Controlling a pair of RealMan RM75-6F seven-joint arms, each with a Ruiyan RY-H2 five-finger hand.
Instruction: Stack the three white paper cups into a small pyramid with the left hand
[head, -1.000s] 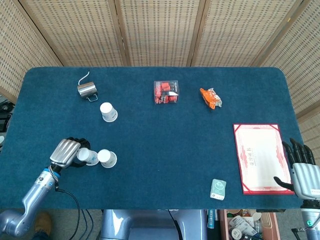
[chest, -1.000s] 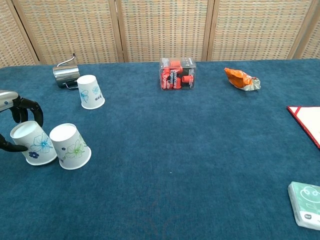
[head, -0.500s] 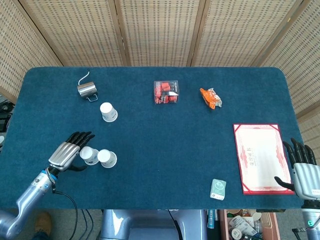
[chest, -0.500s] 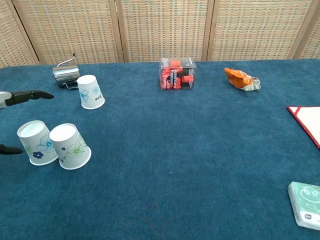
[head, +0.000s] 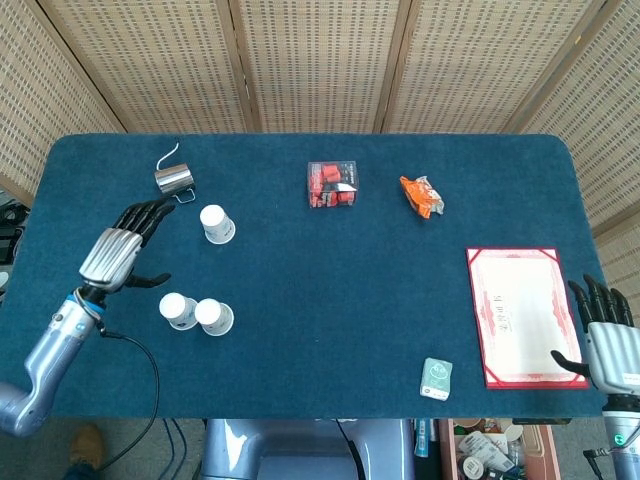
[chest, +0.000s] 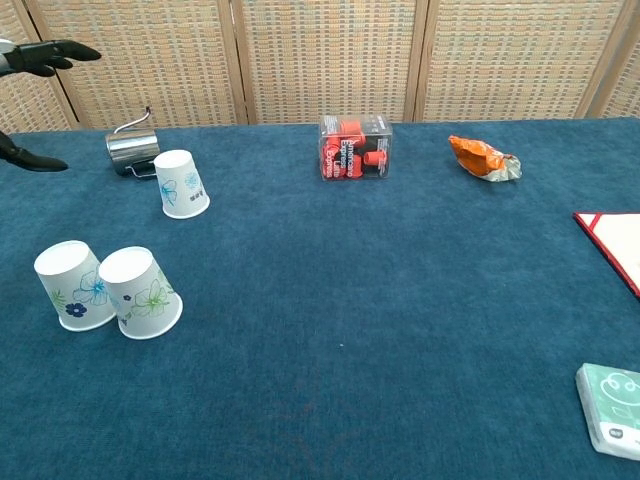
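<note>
Two white paper cups stand upside down, side by side and touching, near the table's front left: one with blue flowers (head: 178, 310) (chest: 71, 285), one with green flowers (head: 214, 317) (chest: 141, 292). A third cup (head: 216, 223) (chest: 181, 183) stands upside down farther back, next to a small steel jug (head: 175, 179) (chest: 132, 148). My left hand (head: 118, 250) hovers open with fingers spread, raised above the table left of the third cup; only its fingertips (chest: 60, 52) show in the chest view. My right hand (head: 606, 338) is open at the table's front right edge.
A clear box of red items (head: 332, 185) (chest: 355, 147) and an orange snack packet (head: 421, 195) (chest: 483, 157) lie at the back. A red-bordered certificate (head: 522, 315) lies at the right, a small mint-green pack (head: 436, 379) (chest: 613, 410) near the front edge.
My left hand let go of the blue-flowered cup, opened, and rose back toward the third cup. The released cup stays beside the green-flowered one.
</note>
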